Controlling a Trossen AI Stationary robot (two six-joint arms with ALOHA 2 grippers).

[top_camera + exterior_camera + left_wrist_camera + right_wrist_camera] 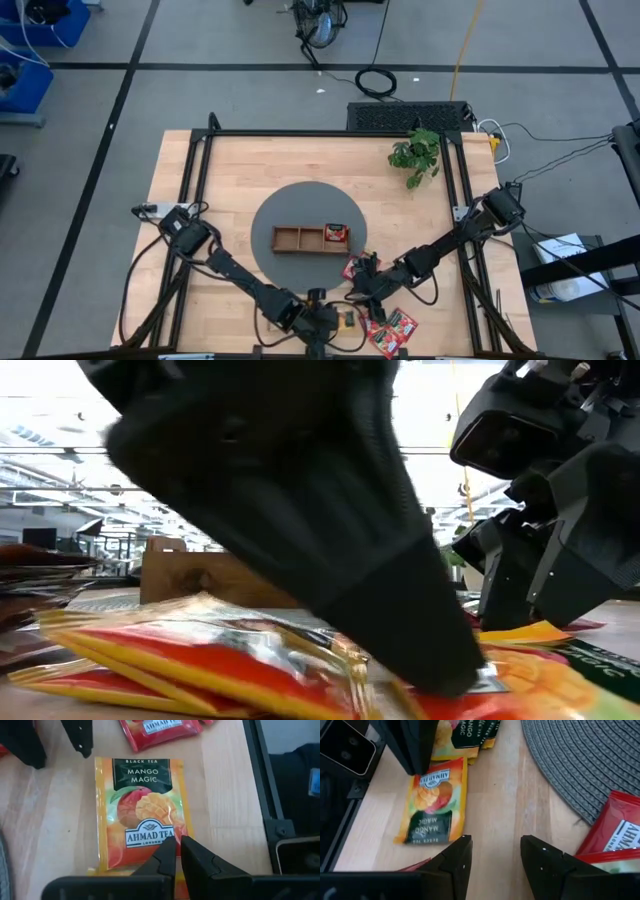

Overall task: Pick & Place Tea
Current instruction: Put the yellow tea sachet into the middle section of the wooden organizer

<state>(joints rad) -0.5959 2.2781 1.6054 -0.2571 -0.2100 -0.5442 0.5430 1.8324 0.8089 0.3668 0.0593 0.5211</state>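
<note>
Left gripper (pixel 174 851) was shut and empty over the lower part of an orange sachet (pixel 142 812) lying flat on the table (pixel 225 795) near its front edge; the label read "BLACK TEA, MANGO MAGIC, AHMAD TEA LONDON". Right gripper (pixel 492 857) hovered just beside it with its fingers apart, gripping nothing. Red sachets (pixel 392 330) lay nearby on the wood. One more red sachet sat in the right compartment of the tray (pixel 300 238) on the round grey mat (pixel 300 205).
</note>
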